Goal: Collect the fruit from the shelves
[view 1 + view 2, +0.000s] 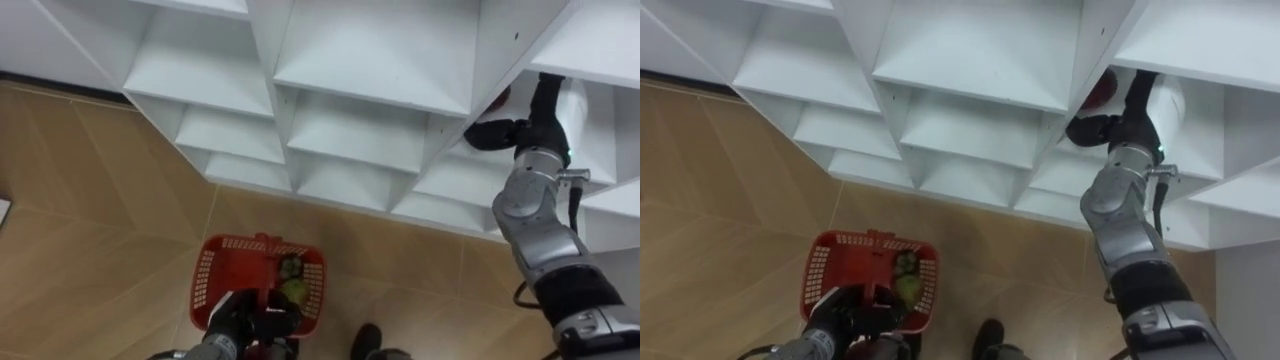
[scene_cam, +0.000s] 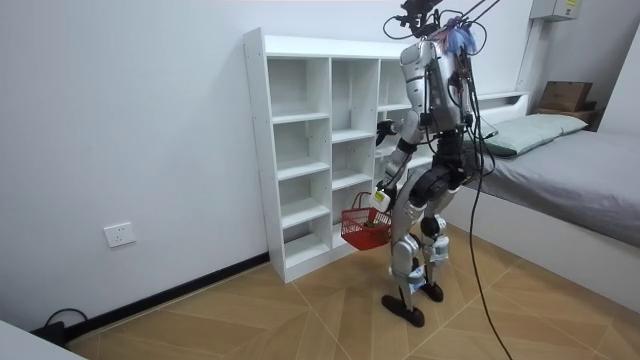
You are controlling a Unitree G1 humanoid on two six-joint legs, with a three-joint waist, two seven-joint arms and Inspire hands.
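I stand close before a white shelf unit (image 1: 340,60) and look down on it. My left hand (image 1: 236,318) is shut on the handle of a red plastic basket (image 1: 212,272) that hangs low in front of me, above the wood floor. A green fruit (image 1: 293,291) lies inside the basket. My right arm reaches into a compartment on the right, where my right hand (image 1: 1095,130) sits just below a red fruit (image 1: 1098,92) that is half hidden by a shelf divider. In the room view the basket (image 2: 362,228) hangs at knee height beside the shelf.
The shelf's other compartments (image 1: 365,130) look bare. Wooden floor (image 1: 90,190) stretches to my left. In the room view a bed (image 2: 570,170) stands behind me, and a white wall with a socket (image 2: 119,235) is at the room view's left.
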